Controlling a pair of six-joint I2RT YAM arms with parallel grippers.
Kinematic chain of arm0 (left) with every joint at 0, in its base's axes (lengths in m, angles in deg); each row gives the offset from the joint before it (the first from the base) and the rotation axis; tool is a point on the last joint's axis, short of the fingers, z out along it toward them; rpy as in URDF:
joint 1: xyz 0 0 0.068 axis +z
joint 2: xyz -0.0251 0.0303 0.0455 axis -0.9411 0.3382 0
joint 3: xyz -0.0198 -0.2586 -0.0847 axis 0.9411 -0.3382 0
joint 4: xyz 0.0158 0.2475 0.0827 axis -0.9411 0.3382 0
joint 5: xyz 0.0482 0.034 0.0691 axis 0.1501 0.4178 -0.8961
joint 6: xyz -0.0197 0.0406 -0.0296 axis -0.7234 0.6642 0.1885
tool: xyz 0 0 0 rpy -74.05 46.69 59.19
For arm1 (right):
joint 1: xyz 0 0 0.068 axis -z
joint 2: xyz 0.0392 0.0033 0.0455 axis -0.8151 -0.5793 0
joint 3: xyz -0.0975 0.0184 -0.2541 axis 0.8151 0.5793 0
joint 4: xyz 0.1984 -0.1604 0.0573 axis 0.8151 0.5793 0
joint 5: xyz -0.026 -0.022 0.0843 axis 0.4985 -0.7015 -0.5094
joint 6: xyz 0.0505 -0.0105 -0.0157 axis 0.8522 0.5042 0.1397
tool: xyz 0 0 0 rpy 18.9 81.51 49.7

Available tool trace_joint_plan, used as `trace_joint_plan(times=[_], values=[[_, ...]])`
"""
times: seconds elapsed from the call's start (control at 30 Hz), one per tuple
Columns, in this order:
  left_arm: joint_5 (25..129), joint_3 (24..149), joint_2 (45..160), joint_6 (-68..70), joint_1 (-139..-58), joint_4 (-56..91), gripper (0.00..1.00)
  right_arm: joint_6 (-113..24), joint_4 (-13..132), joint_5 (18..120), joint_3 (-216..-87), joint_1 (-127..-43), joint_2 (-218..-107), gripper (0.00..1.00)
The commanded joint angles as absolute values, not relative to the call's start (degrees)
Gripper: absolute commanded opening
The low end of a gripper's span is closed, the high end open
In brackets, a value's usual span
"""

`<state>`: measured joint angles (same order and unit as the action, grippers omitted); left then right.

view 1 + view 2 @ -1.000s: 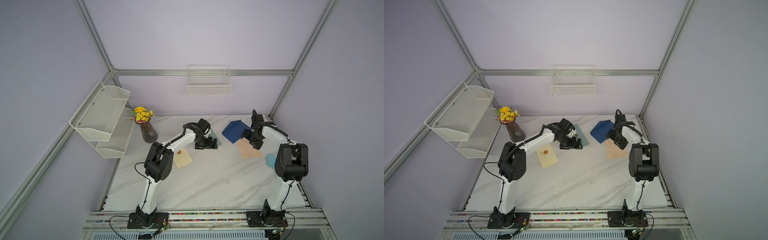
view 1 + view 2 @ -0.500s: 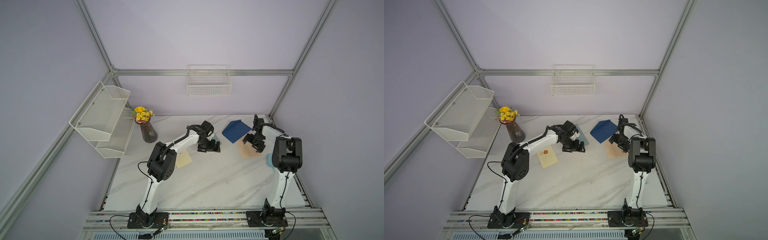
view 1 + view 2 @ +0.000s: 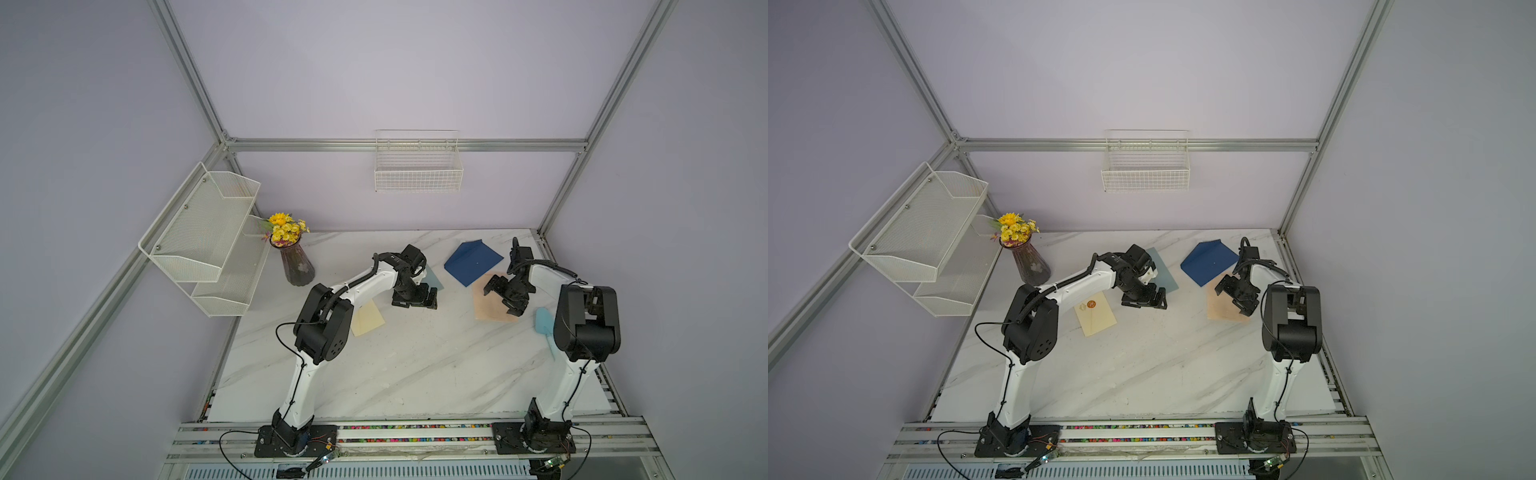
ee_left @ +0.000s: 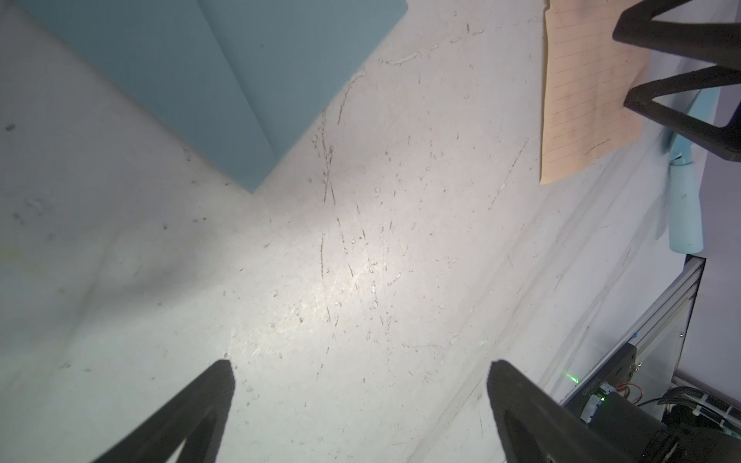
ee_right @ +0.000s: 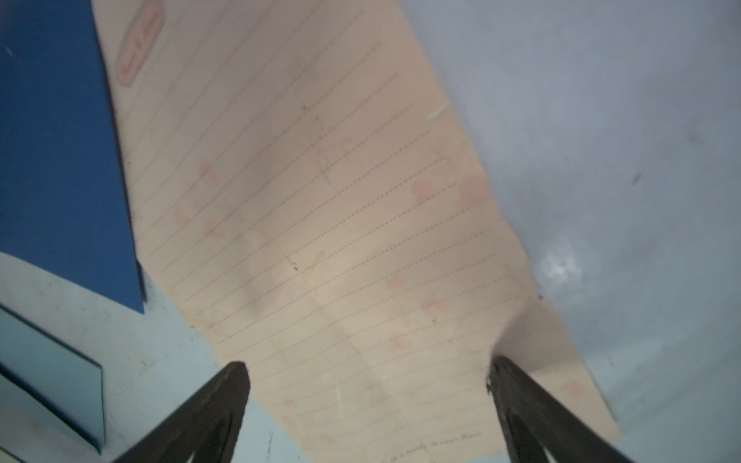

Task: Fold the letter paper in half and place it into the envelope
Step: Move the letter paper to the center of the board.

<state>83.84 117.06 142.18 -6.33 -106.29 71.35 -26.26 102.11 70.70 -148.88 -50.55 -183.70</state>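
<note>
The peach lined letter paper lies flat at the right of the marble table. Its far edge touches the dark blue envelope. My right gripper hangs open low over the paper. In the right wrist view the paper fills the gap of this gripper, and one corner curls up beside a fingertip. My left gripper is open over bare marble with nothing between its fingers.
A pale blue-grey envelope lies just behind the left gripper. A cream envelope with a red seal sits under the left arm. A light blue tool lies near the right edge. A flower vase stands back left.
The right gripper has come toward the front, from the blue envelope's edge to over the letter paper, and its arm has swung. The left gripper has shifted slightly forward. Both stay open.
</note>
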Motion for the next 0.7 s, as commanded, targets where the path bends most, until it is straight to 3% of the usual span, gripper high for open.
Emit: trace_joint_plan(times=[0.0, 0.4, 0.67], values=[[82.25, 119.02, 137.17, -3.97, -105.50, 72.48, 1.00, -25.25, 102.81, 67.61, -145.43, -52.74, -182.17, 0.97], [81.19, 115.51, 132.68, -3.24, -103.31, 72.71, 1.00, -21.57, 104.99, 70.88, -143.34, -68.54, -183.46, 0.97], [80.77, 112.13, 129.78, -2.84, -100.77, 72.40, 1.00, -17.37, 101.63, 67.24, -145.19, -79.08, -187.79, 0.97]])
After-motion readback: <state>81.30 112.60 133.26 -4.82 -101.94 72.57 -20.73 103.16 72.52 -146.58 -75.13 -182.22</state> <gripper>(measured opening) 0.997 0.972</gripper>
